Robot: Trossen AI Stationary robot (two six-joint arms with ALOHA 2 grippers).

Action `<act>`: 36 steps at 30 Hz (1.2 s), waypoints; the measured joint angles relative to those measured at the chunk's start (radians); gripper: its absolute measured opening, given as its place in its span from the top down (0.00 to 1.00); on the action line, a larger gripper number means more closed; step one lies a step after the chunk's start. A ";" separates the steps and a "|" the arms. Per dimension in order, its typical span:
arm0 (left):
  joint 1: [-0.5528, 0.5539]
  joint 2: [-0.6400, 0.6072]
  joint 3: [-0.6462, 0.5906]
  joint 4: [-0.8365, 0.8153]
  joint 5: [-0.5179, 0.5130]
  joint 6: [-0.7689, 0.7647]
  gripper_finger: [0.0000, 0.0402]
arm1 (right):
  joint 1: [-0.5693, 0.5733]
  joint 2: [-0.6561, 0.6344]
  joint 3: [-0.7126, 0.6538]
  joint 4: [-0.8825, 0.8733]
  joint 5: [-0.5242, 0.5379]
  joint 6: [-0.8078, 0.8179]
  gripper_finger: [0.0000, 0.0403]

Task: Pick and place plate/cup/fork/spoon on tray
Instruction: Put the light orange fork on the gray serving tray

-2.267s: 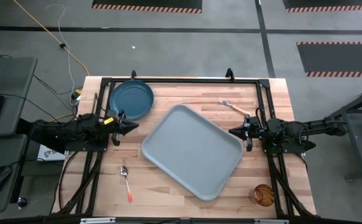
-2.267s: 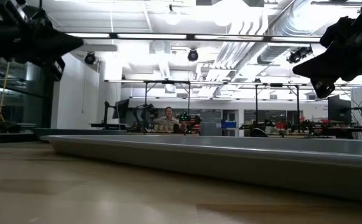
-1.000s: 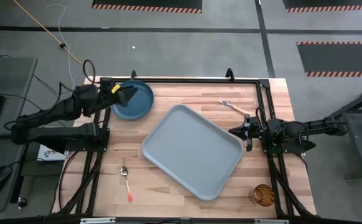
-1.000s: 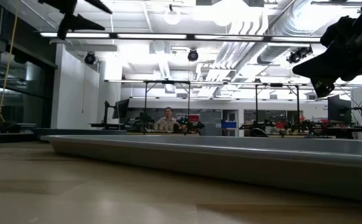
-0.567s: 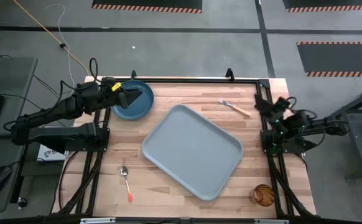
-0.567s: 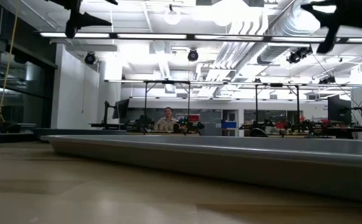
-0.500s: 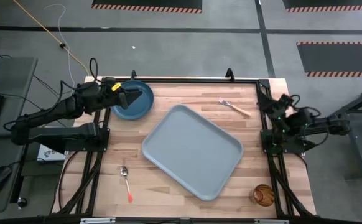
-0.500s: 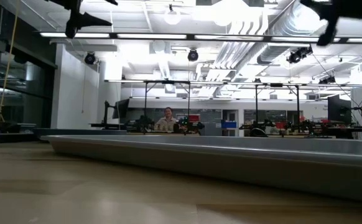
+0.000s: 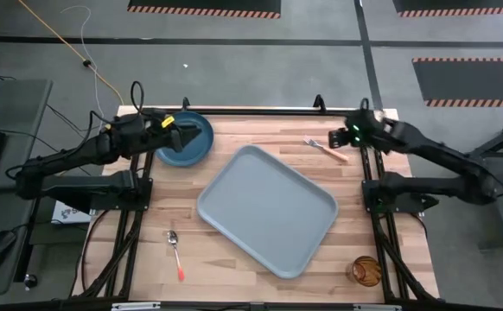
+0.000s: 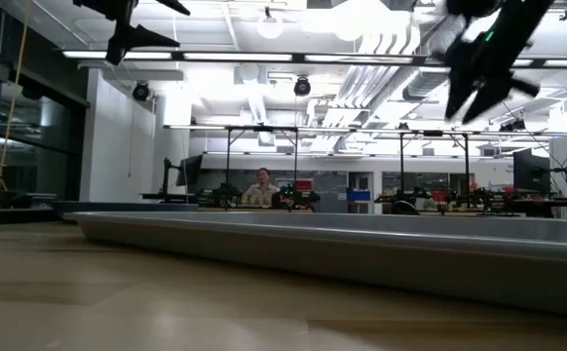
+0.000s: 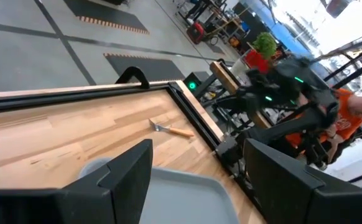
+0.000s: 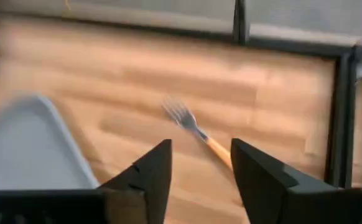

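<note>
Grey-blue tray (image 9: 267, 210) lies angled at table centre, empty. Teal plate (image 9: 188, 138) rests far-left. Peach-handled fork (image 9: 325, 149) lies far-right. Red-handled spoon (image 9: 175, 251) near-left, amber cup (image 9: 366, 270) near-right corner.

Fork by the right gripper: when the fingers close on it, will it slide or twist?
The fork lies flat on the bare wooden table, so it sits low and may skid if nudged. Its thin handle probably swivels in a pinch off centre. It looks stiff and light. The right gripper, still opening, is not yet lined up over the handle.
</note>
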 joint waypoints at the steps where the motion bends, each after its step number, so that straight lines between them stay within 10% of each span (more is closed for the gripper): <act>1: 0.000 0.000 0.000 -0.002 0.001 0.000 0.40 | -0.039 0.050 -0.003 0.007 -0.052 -0.032 0.57; 11: 0.000 -0.001 0.000 -0.001 0.049 -0.016 0.40 | -0.226 0.446 -0.008 0.010 -0.247 -0.352 0.52; 30: 0.000 -0.001 0.000 -0.002 0.046 -0.017 0.40 | -0.229 0.734 0.000 0.103 -0.202 -0.391 0.52; 36: 0.000 -0.001 0.000 -0.002 0.041 -0.016 0.40 | -0.228 0.734 -0.002 0.097 -0.207 -0.426 0.72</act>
